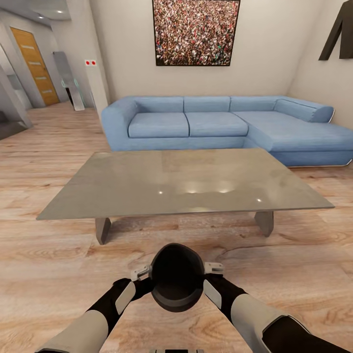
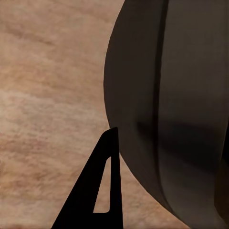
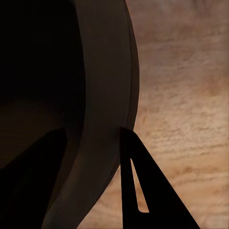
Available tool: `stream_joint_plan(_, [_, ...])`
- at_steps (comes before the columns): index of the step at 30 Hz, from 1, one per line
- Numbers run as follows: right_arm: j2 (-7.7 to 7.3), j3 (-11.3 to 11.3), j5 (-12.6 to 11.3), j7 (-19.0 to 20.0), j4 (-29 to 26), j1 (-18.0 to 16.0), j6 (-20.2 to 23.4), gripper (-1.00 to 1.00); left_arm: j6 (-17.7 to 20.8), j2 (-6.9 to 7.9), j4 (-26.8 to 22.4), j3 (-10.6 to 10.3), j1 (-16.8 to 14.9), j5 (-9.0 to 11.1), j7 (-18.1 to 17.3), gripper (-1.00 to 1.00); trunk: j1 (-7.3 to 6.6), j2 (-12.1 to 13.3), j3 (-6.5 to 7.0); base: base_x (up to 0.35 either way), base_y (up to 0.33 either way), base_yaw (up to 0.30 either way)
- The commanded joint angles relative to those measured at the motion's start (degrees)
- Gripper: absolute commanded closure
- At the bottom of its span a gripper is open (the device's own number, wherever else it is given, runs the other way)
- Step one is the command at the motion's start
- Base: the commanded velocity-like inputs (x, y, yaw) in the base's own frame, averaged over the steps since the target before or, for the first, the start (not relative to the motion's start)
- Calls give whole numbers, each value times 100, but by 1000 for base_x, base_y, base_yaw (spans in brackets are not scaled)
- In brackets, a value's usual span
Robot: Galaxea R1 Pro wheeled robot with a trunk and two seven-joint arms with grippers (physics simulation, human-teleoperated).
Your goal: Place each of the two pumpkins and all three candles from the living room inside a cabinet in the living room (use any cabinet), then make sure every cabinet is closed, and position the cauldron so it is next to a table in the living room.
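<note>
Right now the robot holds the cauldron (image 1: pixel 177 277) up between its two arms, above the wooden floor (image 1: pixel 44 264) and a little short of the near edge of the low grey table (image 1: pixel 181 184). The left gripper (image 1: pixel 140 272) and the right gripper (image 1: pixel 214 268) sit at opposite sides of the rim. The right jaws pinch the wall, one finger inside, one outside; on the left, one finger (image 2: pixel 98 191) lies just beside the pot's outer curve, and I cannot tell how those jaws stand. This looks like the cauldron step, nearly finished. Next, I'd say, it needs lowering onto the floor close by the table, kept level, then both grippers let go. A blue sofa (image 1: pixel 220 122) stands behind
</note>
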Motion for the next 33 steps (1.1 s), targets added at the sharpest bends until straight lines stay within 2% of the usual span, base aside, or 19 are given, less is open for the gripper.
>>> stream_joint_plan(1, [0,-104,112,-42,-142,-9,3,100,31,9,-4,-47,4,-63,77,100,-2,-2,-4,0,0,0])
stream_joint_plan(33, [0,-104,112,-42,-142,-9,6,100,40,9,-5,-47,4,-63,92,100,-2,-2,-4,145,0,0])
